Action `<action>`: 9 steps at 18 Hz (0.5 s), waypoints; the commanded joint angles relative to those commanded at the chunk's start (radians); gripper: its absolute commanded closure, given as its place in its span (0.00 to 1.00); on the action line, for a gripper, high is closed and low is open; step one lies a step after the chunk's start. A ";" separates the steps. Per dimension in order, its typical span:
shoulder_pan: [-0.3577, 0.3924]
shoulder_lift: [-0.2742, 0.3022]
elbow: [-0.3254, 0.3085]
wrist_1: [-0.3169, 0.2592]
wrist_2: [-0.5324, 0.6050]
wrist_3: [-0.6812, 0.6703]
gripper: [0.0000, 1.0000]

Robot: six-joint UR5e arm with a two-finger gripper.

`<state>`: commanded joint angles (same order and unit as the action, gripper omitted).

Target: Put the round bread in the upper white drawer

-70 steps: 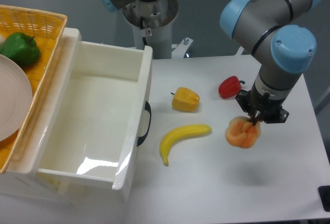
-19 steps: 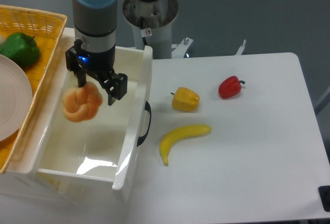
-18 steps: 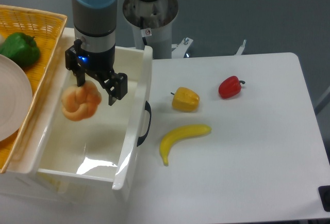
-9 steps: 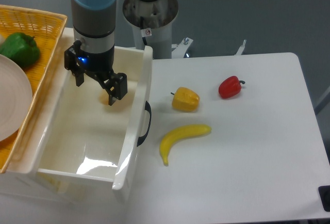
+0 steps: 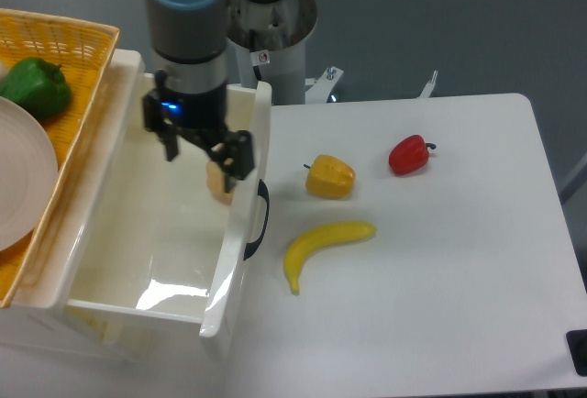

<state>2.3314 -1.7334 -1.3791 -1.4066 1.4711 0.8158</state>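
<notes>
The round bread (image 5: 219, 184) lies inside the upper white drawer (image 5: 138, 251), low against its right wall, and only a tan sliver of it shows behind one black finger. My gripper (image 5: 202, 165) hangs open over the drawer's back right part, well above the bread and holding nothing. The drawer is pulled out, and its black handle (image 5: 262, 219) faces the table.
A yellow bell pepper (image 5: 330, 177), a banana (image 5: 323, 243) and a red pepper (image 5: 409, 154) lie on the white table to the drawer's right. The yellow woven basket (image 5: 69, 45) at left holds a green pepper (image 5: 35, 86) and a white plate (image 5: 20, 182).
The bread was carried from the table over the drawer, then let go. It dropped in and came to rest by the right wall. The open gripper has shifted right.
</notes>
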 joint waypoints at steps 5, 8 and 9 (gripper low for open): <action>0.126 -0.002 0.003 -0.071 0.002 0.195 0.00; 0.198 -0.018 0.011 -0.066 0.006 0.311 0.00; 0.221 -0.038 0.017 -0.060 0.027 0.344 0.00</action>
<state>2.5523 -1.7715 -1.3622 -1.4665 1.4985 1.1594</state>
